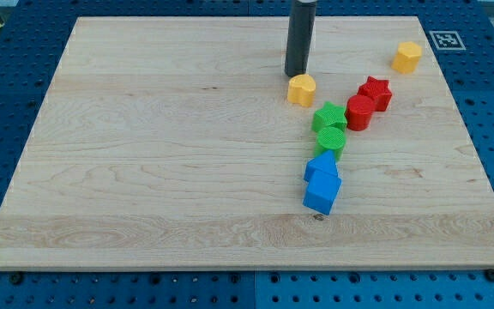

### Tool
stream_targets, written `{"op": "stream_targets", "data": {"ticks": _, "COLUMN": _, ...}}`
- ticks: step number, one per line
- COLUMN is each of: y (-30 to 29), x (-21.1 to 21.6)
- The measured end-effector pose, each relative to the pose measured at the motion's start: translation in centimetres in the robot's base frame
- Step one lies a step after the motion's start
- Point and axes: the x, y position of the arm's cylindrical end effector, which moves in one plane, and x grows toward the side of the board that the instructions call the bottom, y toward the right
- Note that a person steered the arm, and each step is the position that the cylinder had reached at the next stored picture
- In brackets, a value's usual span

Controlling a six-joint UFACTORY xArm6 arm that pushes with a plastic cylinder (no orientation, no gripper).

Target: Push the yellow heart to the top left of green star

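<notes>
The yellow heart-shaped plastic block [301,89] sits just up-left of the green star-shaped plastic block [329,116], so we judge the push nearly done; any next nudge must be slight. My tip [295,75], a bare rod holding nothing, touches the heart's far edge.

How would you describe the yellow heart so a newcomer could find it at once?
Start at the wooden board and follow the dark rod down to my tip, near the view's top centre. The yellow heart sits right under it, up and left of the green star. The other yellow block is alone near the top right corner.
</notes>
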Motion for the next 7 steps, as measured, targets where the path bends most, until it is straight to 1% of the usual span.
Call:
{"op": "stream_targets", "data": {"ticks": 1, "y": 0.2, "x": 2.1}}
{"op": "stream_targets", "data": {"ticks": 5, "y": 0.2, "x": 3.3}}
{"op": "stream_targets", "data": {"ticks": 6, "y": 0.2, "x": 3.3}}
{"op": "stream_targets", "data": {"ticks": 7, "y": -0.4, "x": 0.2}}
